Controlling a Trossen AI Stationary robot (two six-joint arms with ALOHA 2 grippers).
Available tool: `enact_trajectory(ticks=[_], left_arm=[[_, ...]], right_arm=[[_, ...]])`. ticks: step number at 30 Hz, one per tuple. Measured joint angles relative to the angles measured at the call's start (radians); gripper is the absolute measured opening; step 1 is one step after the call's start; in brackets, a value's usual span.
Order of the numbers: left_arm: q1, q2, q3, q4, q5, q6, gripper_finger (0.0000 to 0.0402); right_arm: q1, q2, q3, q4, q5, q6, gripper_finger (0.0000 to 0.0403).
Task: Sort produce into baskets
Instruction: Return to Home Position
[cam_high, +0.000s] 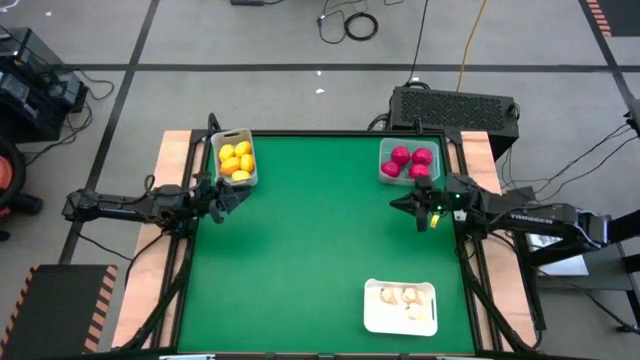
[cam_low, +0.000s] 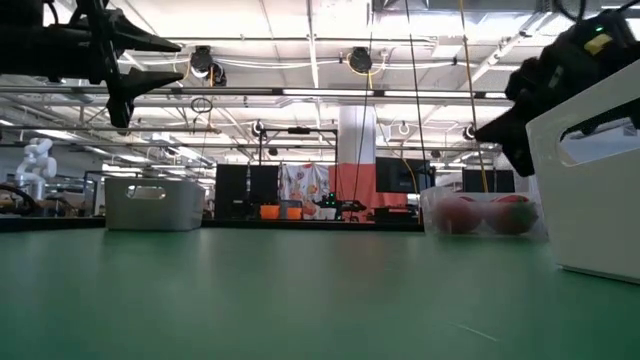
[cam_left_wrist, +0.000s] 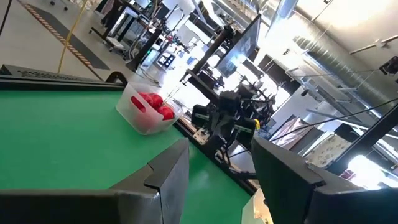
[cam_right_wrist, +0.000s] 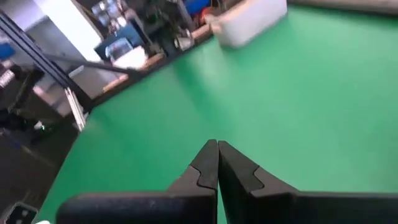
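Yellow lemons (cam_high: 236, 160) fill the whitish bin (cam_high: 230, 136) at the high view's upper left. Red fruits (cam_high: 402, 156) sit in the clear bin (cam_high: 384, 150) at upper right, and white garlic bulbs (cam_high: 400, 296) lie in the flat tray (cam_high: 390, 322) at lower right. Above the green desk (cam_high: 300, 250), the left gripper (cam_high: 228, 198) is partly open and empty, while the right gripper (cam_high: 394, 204) is pinched closed on nothing.

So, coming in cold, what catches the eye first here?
The sorted colours: yellow lemons in the whitish bin at the high view's top left, red fruits in the clear bin top right, garlic bulbs on the white tray bottom right. The left gripper hangs open beside the lemons, the right gripper shut beside the reds.
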Motion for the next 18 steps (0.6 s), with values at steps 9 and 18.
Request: enact_trajectory(ticks=[9, 18], left_arm=[[0.0, 0.0, 0.0, -0.005, -0.001, 0.0, 0.0182], [0.0, 0.0, 0.0, -0.008, 0.014, 0.022, 0.0182]], right_arm=[[0.026, -0.154, -0.002, -0.11, 0.049, 0.03, 0.0], [0.118, -0.227, -0.003, -0.234, 0.238, 0.002, 0.0]])
